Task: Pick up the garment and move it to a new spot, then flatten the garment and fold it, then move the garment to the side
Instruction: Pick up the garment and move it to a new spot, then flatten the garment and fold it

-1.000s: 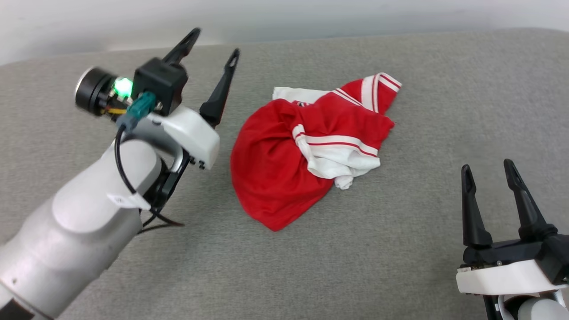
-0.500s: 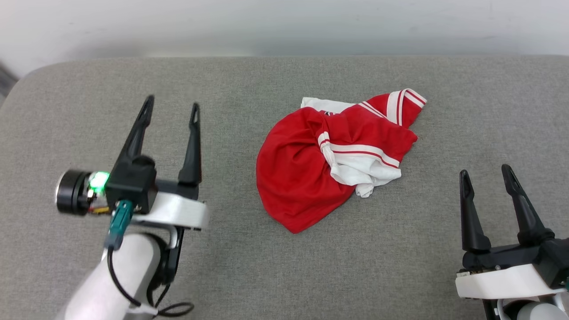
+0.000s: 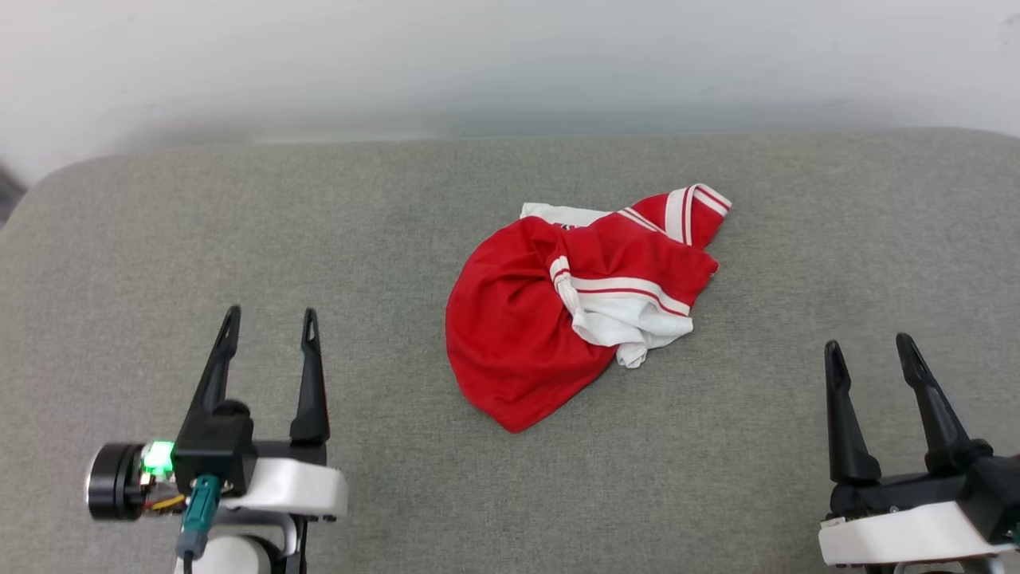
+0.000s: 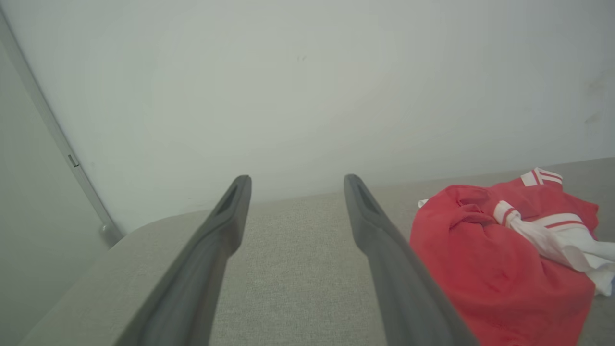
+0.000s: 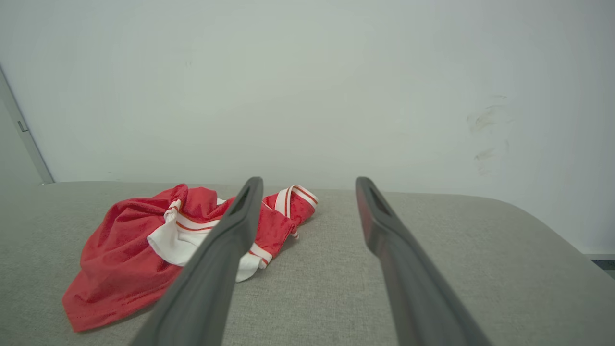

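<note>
Left hand sits at the lower left of my head view, long dark fingers spread wide with nothing between them. Right hand at lower right is the same: spread wide, holding nothing. The fingers are matte black, tapering to narrow tips with a slot near each tip; the mounts are glossy white plastic. The left wrist carries a black cylindrical camera, a lit green light and a teal plug.

Garment lies crumpled in a heap on the worktop, roughly centre, between the two hands and further out than both, touching neither. It is thin, smooth red jersey in soft folds, with the near end drawn to a rounded point. A white sleeve with red-striped trim is bunched on top at its right, and a red end banded in white sticks out at the far right corner. A bit of dark print may be peeking at the top fold, too small for me to read.

The worktop has a grey woven cover with a fine flat weave and rounded corners. Behind it is a plain pale wall.

In the left wrist view the garment lies right of the fingers. In the right wrist view it lies to the left, partly hidden by the left finger.
</note>
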Robot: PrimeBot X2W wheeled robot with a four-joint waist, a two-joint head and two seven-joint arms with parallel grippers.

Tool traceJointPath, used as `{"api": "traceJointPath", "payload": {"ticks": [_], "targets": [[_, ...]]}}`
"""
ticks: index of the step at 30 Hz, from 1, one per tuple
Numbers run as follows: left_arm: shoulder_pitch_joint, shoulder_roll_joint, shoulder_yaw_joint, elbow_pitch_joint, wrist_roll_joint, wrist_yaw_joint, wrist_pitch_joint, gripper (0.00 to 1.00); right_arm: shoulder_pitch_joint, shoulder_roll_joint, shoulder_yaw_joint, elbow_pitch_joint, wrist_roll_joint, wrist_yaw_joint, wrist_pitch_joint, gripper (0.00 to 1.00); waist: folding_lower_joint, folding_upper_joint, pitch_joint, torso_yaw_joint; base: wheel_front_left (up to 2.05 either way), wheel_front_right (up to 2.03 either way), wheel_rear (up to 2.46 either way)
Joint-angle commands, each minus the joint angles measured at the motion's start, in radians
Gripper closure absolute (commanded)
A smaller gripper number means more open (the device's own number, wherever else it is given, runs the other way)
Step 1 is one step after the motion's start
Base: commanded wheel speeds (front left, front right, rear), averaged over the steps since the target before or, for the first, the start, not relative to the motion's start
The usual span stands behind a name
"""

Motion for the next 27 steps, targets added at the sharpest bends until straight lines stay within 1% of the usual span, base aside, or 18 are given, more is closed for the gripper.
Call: {"api": "traceJointPath", "payload": {"ticks": [1, 3, 15, 23, 24, 27], "targets": [[0.032, -0.018, 0.021, 0.001, 0.017, -0.016, -0.003, 0.00, 0.016, 0.003, -0.005, 0.004, 0.012, 0.000, -0.002, 0.00, 0.0000, 0.0000, -0.015, -0.011, 0.00, 0.00, 0.00], [0.046, -0.025, 0.032, 0.002, 0.025, -0.025, -0.003, 0.00, 0.024, 0.003, -0.006, 0.005, 0.015, 0.000, -0.002, 0.00, 0.0000, 0.0000, -0.021, -0.013, 0.00, 0.00, 0.00], [0.139, -0.106, 0.129, 0.011, 0.079, -0.117, -0.003, 0.00, 0.083, 0.003, -0.009, 0.024, 0.056, 0.000, -0.002, 0.00, 0.0000, 0.0000, -0.069, -0.042, 0.00, 0.00, 0.00], [0.163, -0.144, 0.173, 0.020, 0.100, -0.165, -0.003, 0.00, 0.104, 0.003, -0.008, 0.031, 0.070, 0.000, -0.002, 0.00, 0.0000, 0.0000, -0.084, -0.046, 0.00, 0.00, 0.00], [0.168, -0.155, 0.181, 0.022, 0.107, -0.177, -0.003, 0.00, 0.107, 0.003, -0.007, 0.031, 0.072, 0.000, -0.002, 0.00, 0.0000, 0.0000, -0.087, -0.045, 0.00, 0.00, 0.00], [0.170, -0.162, 0.190, 0.024, 0.111, -0.189, -0.003, 0.00, 0.110, 0.003, -0.007, 0.031, 0.073, 0.000, -0.002, 0.00, 0.0000, 0.0000, -0.088, -0.043, 0.00, 0.00, 0.00]]}}
